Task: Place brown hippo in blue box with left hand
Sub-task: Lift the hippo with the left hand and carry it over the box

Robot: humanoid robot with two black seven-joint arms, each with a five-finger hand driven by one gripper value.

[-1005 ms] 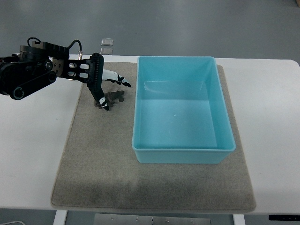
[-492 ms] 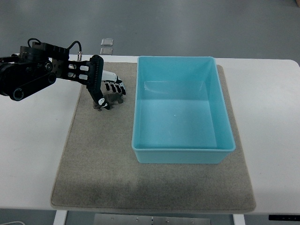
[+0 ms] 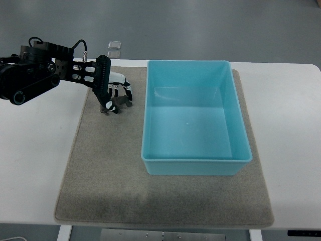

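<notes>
The small brown hippo [image 3: 120, 102] sits on the grey mat at the back left, just left of the blue box [image 3: 195, 117]. My left hand [image 3: 114, 96] comes in from the left edge and is over the hippo, its black and white fingers [image 3: 126, 92] curled around the toy. The hippo is partly hidden by the fingers. The blue box is open and empty. The right arm is out of view.
The grey mat [image 3: 105, 170] covers most of the white table [image 3: 35, 165]. Two small clear tiles [image 3: 114, 49] lie at the table's back edge behind my hand.
My left hand's fingers have closed from spread to curled around the hippo. The hand and hippo have shifted slightly up and back.
</notes>
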